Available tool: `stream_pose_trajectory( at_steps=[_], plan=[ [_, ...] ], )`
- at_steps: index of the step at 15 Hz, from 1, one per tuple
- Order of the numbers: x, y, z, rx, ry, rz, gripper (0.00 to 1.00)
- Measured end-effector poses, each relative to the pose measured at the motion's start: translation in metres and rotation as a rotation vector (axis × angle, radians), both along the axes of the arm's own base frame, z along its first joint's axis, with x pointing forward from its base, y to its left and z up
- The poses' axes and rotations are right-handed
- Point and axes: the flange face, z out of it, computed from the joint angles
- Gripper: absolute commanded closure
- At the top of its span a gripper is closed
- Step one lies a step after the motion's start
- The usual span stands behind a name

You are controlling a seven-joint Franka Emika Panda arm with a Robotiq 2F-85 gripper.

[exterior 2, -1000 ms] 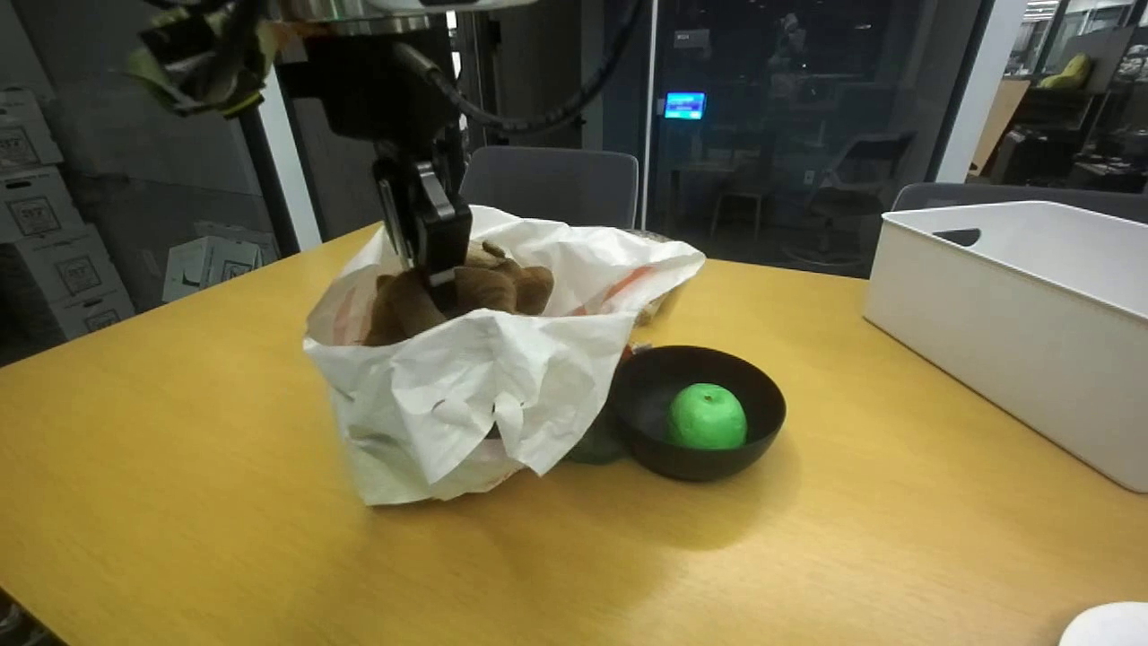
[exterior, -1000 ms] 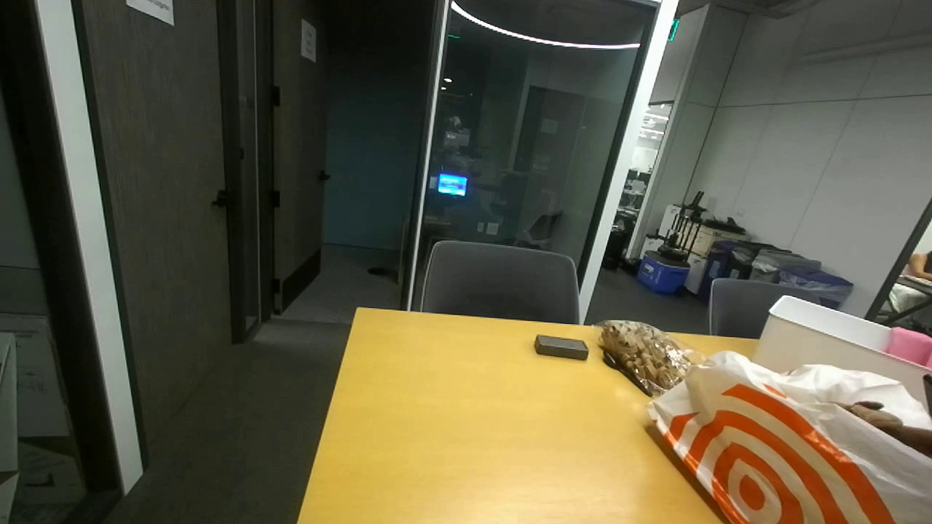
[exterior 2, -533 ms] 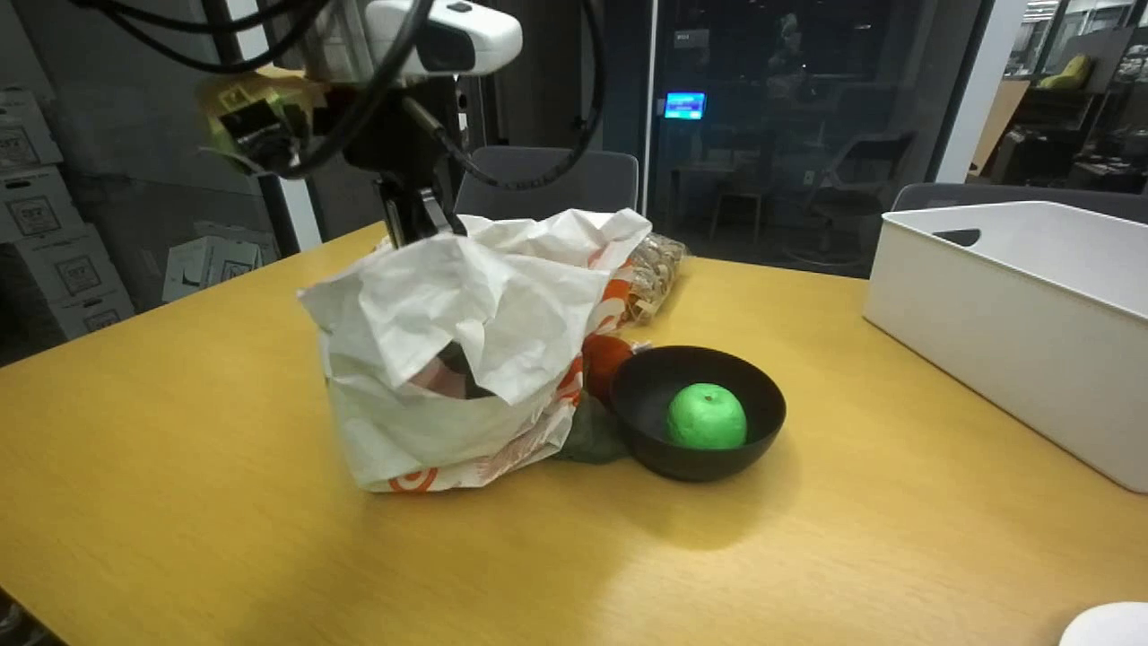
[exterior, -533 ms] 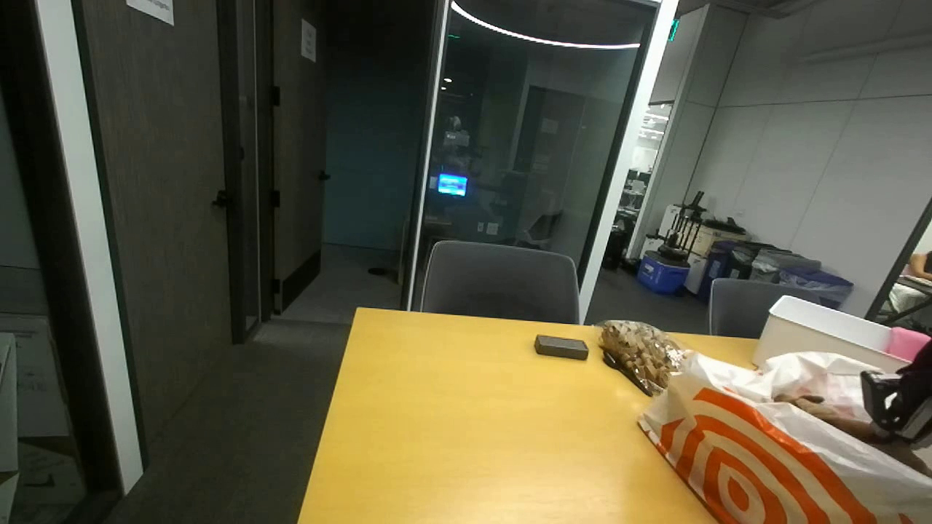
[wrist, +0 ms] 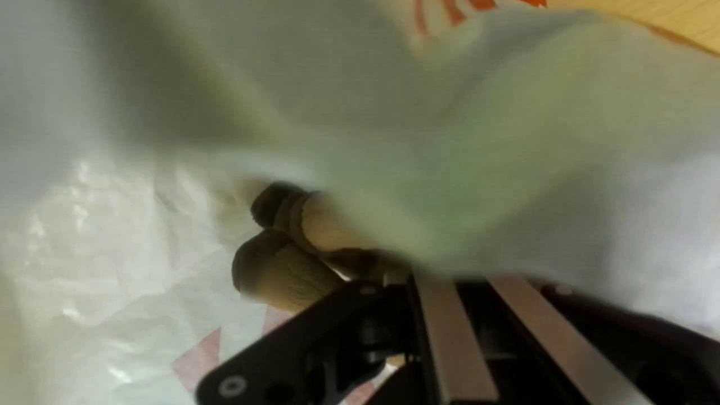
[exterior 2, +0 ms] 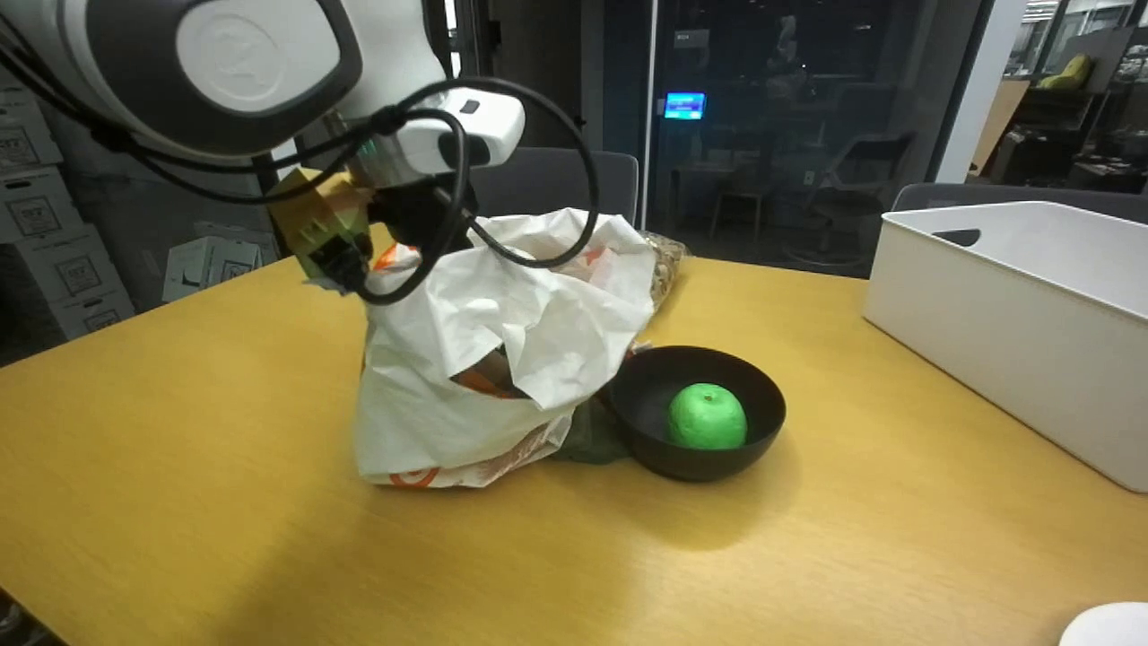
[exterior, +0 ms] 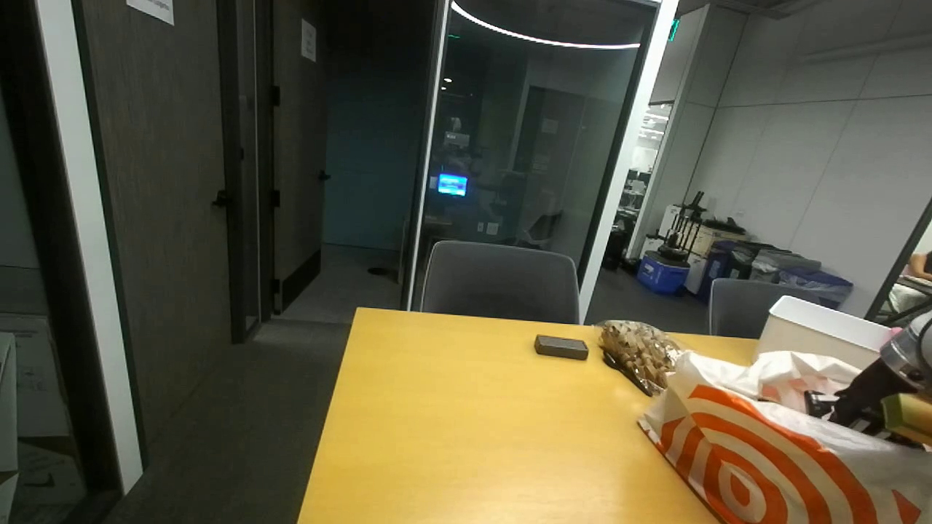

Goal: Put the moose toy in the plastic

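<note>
The moose toy is brown plush with tan and dark brown limbs; part of it [wrist: 287,267] shows inside the bag in the wrist view. The white plastic bag with orange rings [exterior: 764,458] stands on the table with its mouth up; it also shows in an exterior view [exterior 2: 448,431] and covers much of the wrist view [wrist: 365,84]. My gripper [exterior: 819,402] reaches down into the bag mouth. In the wrist view its fingers [wrist: 458,281] are close together beside the limbs, shut on the toy; bag plastic hides the tips. Both exterior views hide most of the toy.
A black bowl [exterior 2: 695,462] with a green fruit [exterior 2: 707,416] stands close beside the bag. A white bin [exterior 2: 995,332] stands farther off. A clear packet [exterior: 641,356] and a small dark box [exterior: 561,347] lie behind the bag. Cables loop around the wrist.
My gripper has moved down into the bag with the toy. The toy, visible at the bag mouth before, is now hidden in the exterior views. The bag has shifted and crumpled.
</note>
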Motion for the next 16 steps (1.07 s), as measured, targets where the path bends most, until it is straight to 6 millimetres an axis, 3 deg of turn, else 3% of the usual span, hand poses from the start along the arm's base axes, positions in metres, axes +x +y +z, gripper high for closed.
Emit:
stream_pose_trajectory(
  at_steps=[1,2,3,5,8,12,16],
  plan=[
    [0.001,0.002,-0.01,-0.001,0.018,0.005,0.92],
    [0.001,0.003,-0.018,0.001,0.037,0.008,0.66],
    [0.002,0.004,-0.024,0.003,0.05,0.009,0.65],
    [0.004,0.003,-0.028,0.008,0.059,-0.004,0.52],
    [0.008,-0.002,-0.016,0.011,0.063,-0.038,0.27],
    [0.002,-0.016,0.039,0.065,0.073,-0.086,0.01],
    [-0.022,-0.037,0.109,0.1,0.043,-0.117,0.0]
  ],
)
